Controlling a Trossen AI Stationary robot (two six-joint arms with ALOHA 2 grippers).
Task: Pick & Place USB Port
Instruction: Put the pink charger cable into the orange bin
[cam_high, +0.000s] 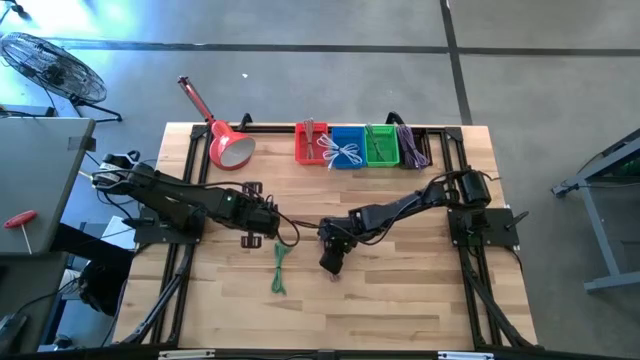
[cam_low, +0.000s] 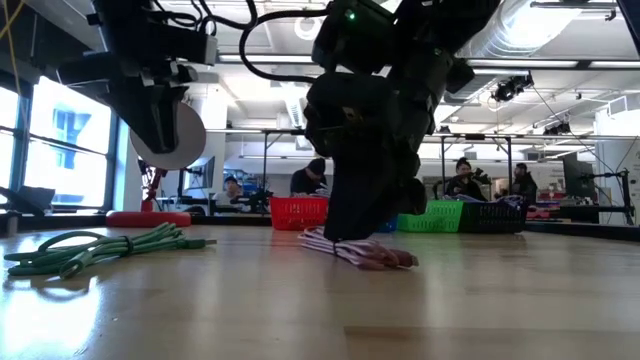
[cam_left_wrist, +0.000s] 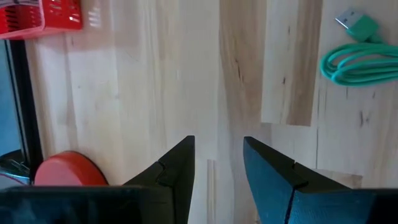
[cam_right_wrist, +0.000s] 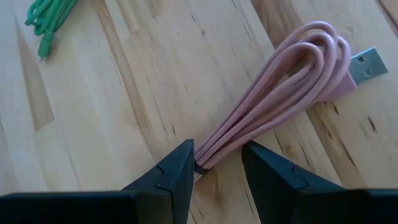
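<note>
A pink USB cable (cam_right_wrist: 280, 93), tied in a bundle, lies flat on the wooden table, its plug (cam_right_wrist: 367, 65) pointing away from my right gripper (cam_right_wrist: 217, 155). That gripper is open and slants down over the bundle's tied end, one finger on each side of it; the low view shows it low over the pink cable (cam_low: 365, 252). A green cable (cam_high: 278, 268) lies on the table to the left. My left gripper (cam_left_wrist: 217, 149) is open, above bare table near the left-hand middle (cam_high: 262, 228), with nothing between its fingers. My right gripper has its fingers on either side of the pink bundle's tied end (cam_right_wrist: 208, 160), coming from above at a slant and lying across the strands. I cannot tell whether a finger touches the cable. The bundle lies flat on the table.
Along the far edge stand a red bin (cam_high: 311, 145), a blue bin (cam_high: 347, 147), a green bin (cam_high: 381, 145) and a dark bin with purple cable (cam_high: 412, 147). A red lamp (cam_high: 230, 148) lies at the far left. Bare table lies toward the near edge.
</note>
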